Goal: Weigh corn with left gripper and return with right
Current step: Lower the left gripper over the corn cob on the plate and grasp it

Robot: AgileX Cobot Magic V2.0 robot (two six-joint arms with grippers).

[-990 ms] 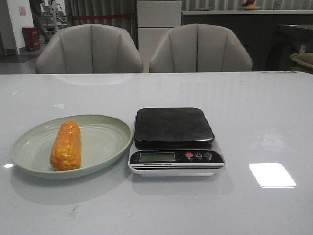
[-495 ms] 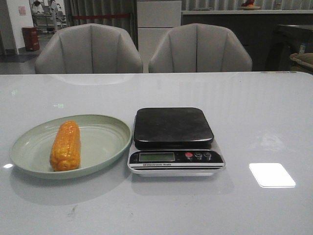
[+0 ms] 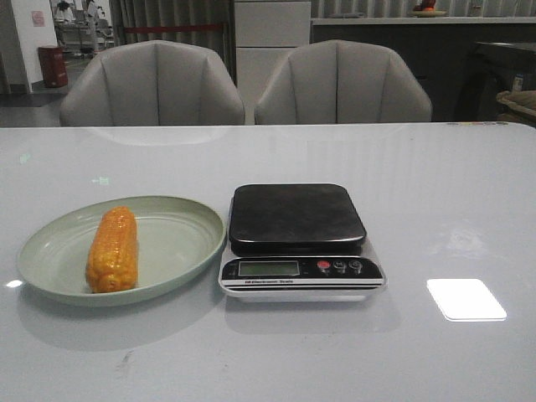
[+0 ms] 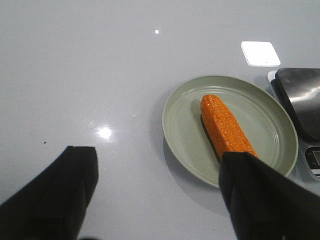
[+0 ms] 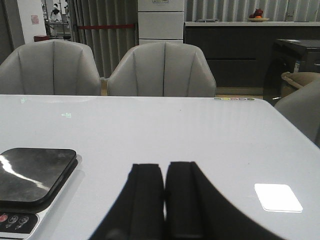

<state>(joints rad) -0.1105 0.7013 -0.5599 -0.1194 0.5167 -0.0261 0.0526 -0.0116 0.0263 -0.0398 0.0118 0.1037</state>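
The orange-yellow corn [image 3: 112,249] lies lengthwise on a pale green plate [image 3: 180,243] at the table's left. A kitchen scale [image 3: 297,239] with a dark, bare platform stands just right of the plate. Neither gripper shows in the front view. In the left wrist view my left gripper [image 4: 157,162] is open and empty, its jaws wide apart above the table beside the plate [image 4: 185,125]; one finger covers the near end of the corn [image 4: 225,125]. In the right wrist view my right gripper [image 5: 164,172] is partly open and empty, to the right of the scale [image 5: 30,177].
Two grey chairs [image 3: 243,84] stand behind the table's far edge. A bright window reflection [image 3: 466,299] lies on the glossy white tabletop right of the scale. Dark cabinets fill the background at the right.
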